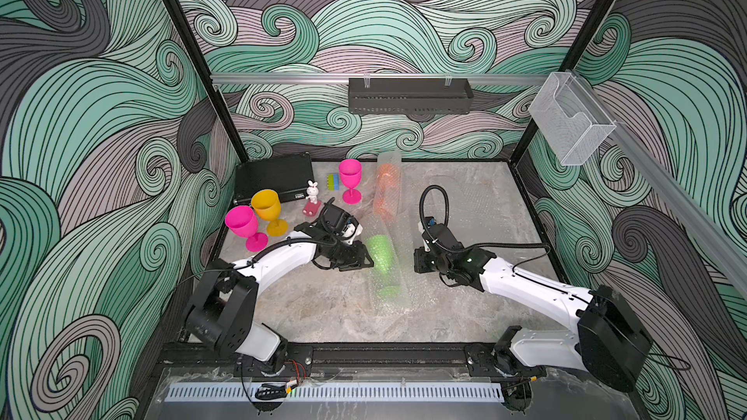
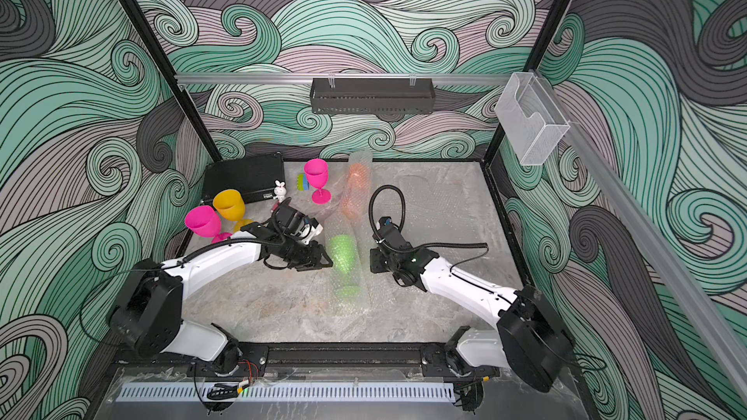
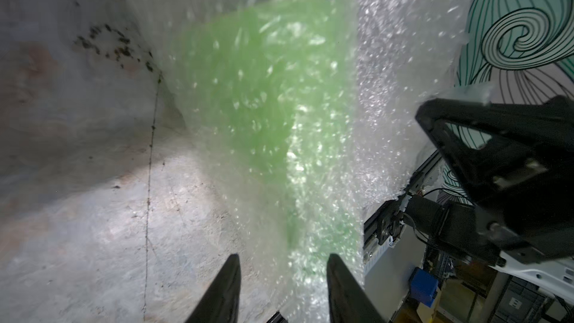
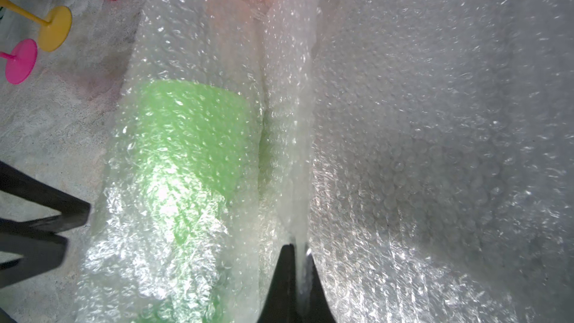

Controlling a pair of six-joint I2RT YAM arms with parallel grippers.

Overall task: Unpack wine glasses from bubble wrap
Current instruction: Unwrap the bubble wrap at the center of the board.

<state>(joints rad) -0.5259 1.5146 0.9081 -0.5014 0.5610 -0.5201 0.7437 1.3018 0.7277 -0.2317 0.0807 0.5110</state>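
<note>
On the grey table [image 1: 323, 309] five goblets are in sight. Three stand upright and bare: a near pink goblet [image 1: 241, 222] and a yellow goblet [image 1: 265, 204] close together by the left edge, and a far pink goblet [image 1: 350, 175] towards the back. Two lie on their sides, each inside its own roll of bubble wrap [image 1: 398, 272]: the green goblet [image 1: 380, 250] mid-table between the two arms, and the orange goblet [image 1: 386, 187] behind it, with the far end of its roll reaching the back wall. One flat sheet [image 1: 477, 200] of wrap lies on the right rear of the table.

The left gripper [image 3: 284, 257] has its jaws apart at the side of the green goblet's roll, gripping nothing. The right gripper [image 4: 297, 250] is pinched closed on a raised fold of the wrap beside the green goblet.

One rabbit figure [image 1: 312, 191], one block [image 1: 333, 182] and one black case [image 1: 275, 175] crowd the back left corner. Open tabletop stretches from the green roll's near end to the front rail.
</note>
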